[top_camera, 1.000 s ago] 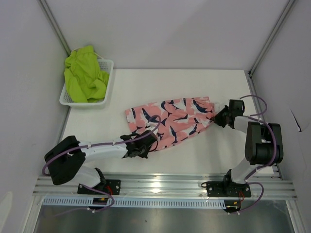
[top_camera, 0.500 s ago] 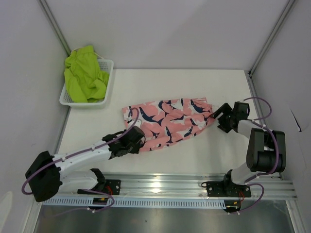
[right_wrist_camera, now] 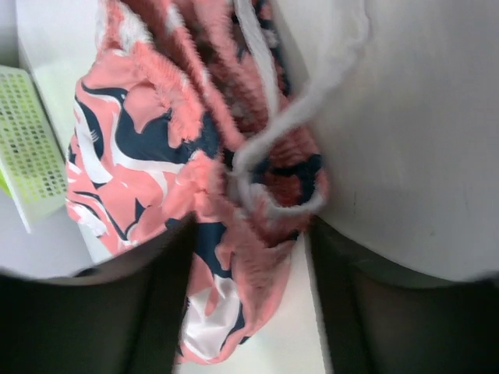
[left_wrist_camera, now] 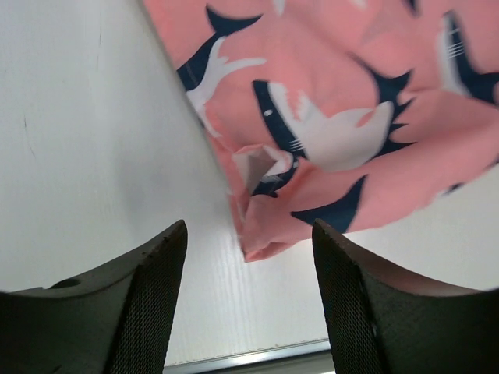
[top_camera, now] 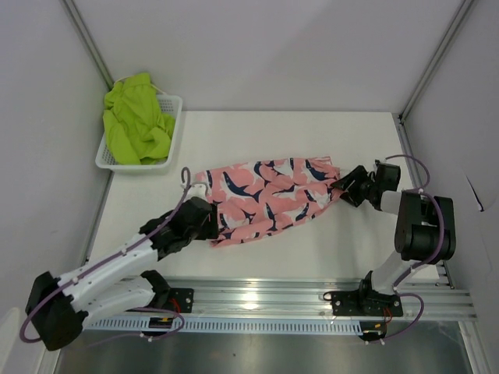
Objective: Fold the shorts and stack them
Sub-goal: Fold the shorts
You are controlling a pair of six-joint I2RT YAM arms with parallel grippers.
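The left fingers (left_wrist_camera: 148, 312) are open and empty by the 8 o'clock corner of the pink shorts (top_camera: 265, 199), and the right fingers (right_wrist_camera: 405, 327) are open around the bunched 3 o'clock end. The pink shorts lie spread out on the tabletop (top_camera: 312, 144), and the green shorts (top_camera: 136, 117) sit in the basket (top_camera: 175, 132) at 10 o'clock. Laying flat looks unfinished, so the next move is probably to straighten the pink shorts more.
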